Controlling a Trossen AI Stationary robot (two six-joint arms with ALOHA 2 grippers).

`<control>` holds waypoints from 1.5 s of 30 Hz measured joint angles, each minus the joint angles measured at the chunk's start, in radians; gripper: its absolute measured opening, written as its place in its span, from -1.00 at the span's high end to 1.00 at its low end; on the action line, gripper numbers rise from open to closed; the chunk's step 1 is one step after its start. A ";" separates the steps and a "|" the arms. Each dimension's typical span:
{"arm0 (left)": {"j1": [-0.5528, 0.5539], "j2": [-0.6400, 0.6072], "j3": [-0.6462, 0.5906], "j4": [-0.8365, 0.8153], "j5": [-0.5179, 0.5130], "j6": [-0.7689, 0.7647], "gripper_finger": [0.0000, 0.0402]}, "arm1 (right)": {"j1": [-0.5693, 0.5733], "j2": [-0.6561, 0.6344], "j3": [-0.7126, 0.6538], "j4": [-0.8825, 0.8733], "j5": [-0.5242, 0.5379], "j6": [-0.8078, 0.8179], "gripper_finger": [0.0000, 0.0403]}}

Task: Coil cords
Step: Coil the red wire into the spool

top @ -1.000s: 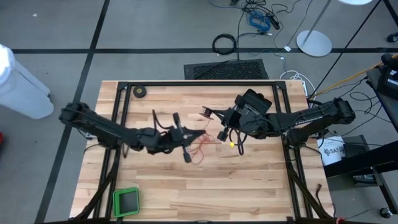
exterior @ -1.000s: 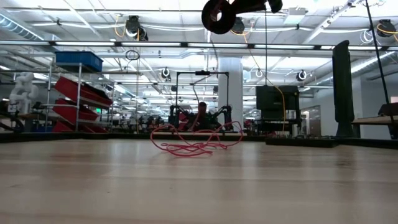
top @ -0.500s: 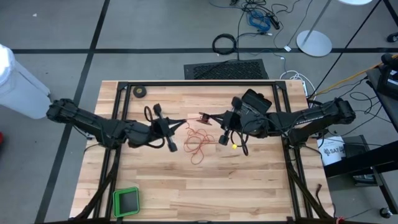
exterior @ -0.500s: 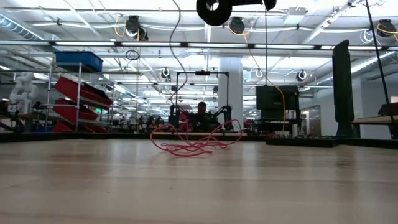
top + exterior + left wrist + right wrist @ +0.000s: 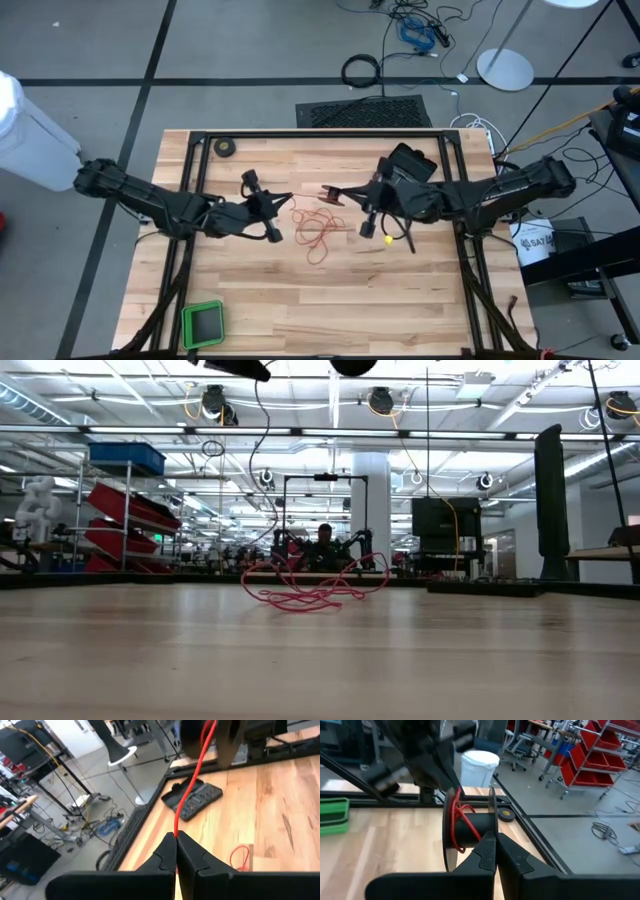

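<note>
Red wire [image 5: 318, 228]: coiling under way, judged well short of done. Nearest in the low view, most of its length lies as a loose tangle on the wooden table [image 5: 320, 660], middle of the frame; in the high view the same heap sits at frame centre between the two arms. From the heap one strand rises to the left gripper [image 5: 283, 203], just left of centre, whose jaws are pinched together on the wire in the left wrist view. Right of centre, the right gripper [image 5: 345, 195] is clamped on the black reel [image 5: 467, 827]; a few red turns already sit on its hub. Remaining, by my estimate: wind on the whole loose heap. Farther off, a black tape roll [image 5: 226, 147] rests at the table's upper left, untouched.
</note>
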 joint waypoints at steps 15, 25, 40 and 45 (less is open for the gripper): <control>0.004 0.000 -0.062 0.019 0.064 -0.102 0.93 | 0.016 -0.025 0.000 -0.003 0.012 0.005 1.00; -0.014 0.002 -0.063 0.087 0.069 -0.039 0.88 | -0.006 -0.026 0.000 -0.001 0.018 0.026 1.00; -0.038 0.002 -0.063 0.329 0.063 0.081 0.42 | -0.013 -0.026 0.000 -0.002 0.015 0.032 1.00; -0.018 0.008 -0.063 0.541 0.180 0.298 0.44 | -0.013 -0.026 0.000 -0.002 0.003 0.015 1.00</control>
